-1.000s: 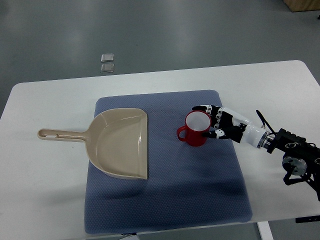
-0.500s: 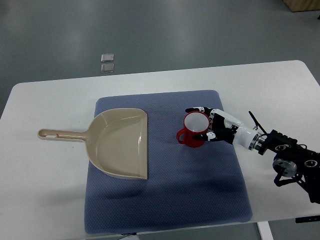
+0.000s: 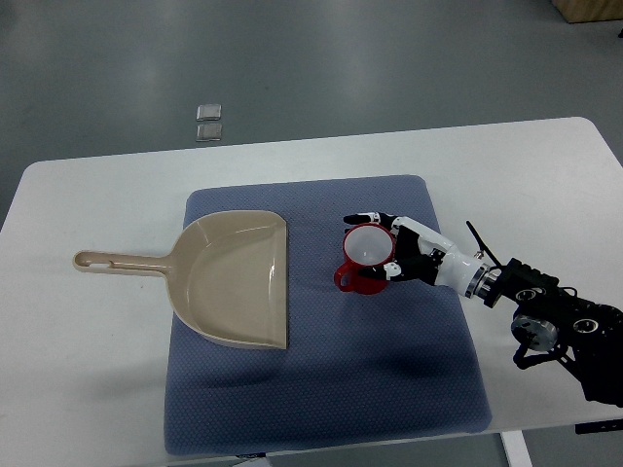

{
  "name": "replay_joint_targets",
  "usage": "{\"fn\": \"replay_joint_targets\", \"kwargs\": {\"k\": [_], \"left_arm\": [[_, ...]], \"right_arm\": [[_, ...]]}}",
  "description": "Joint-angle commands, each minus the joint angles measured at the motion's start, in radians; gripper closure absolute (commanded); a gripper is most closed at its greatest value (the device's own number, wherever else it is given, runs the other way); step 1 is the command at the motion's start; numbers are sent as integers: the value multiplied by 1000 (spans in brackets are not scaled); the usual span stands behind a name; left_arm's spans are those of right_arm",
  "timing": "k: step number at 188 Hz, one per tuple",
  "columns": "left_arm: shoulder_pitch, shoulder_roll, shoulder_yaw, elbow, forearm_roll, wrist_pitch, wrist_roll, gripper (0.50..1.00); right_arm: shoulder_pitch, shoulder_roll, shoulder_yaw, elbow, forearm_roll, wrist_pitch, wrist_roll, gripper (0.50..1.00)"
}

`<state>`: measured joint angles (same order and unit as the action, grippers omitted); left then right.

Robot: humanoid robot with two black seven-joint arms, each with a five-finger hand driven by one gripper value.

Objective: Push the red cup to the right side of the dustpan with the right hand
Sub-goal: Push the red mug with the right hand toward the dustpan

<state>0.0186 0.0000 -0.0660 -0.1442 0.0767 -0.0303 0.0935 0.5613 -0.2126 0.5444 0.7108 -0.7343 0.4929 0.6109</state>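
The red cup shows a pale, empty inside and stands upright, its mouth facing up and its handle low on the left. The dustpan also holds nothing; it is smooth beige plastic, a broad scoop with raised walls, a straight open edge facing right and a long thin handle pointing left with a hole at its end. Both lie on a dark blue mat with a fine dotted weave and rounded corners, spread on the white counter.

The cup sits on the mat just right of the dustpan's open edge, with a narrow strip of mat between them. The right robot hand, black and white with jointed fingers, comes in from the right and lies against the cup's right side, its fingers curved partway around the far rim and near side, cradling the wall rather than closing fully on it.
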Motion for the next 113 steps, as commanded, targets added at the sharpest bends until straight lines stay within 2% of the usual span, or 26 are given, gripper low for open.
{"fn": "replay_joint_targets", "kwargs": {"k": [1, 113], "left_arm": [[0, 0, 0, 0, 0, 0, 0, 500], [0, 0, 0, 0, 0, 1, 2, 500]], "right_arm": [[-3, 2, -1, 2, 1, -1, 0, 566], [-15, 44, -3, 45, -13, -13, 0, 566]]}}
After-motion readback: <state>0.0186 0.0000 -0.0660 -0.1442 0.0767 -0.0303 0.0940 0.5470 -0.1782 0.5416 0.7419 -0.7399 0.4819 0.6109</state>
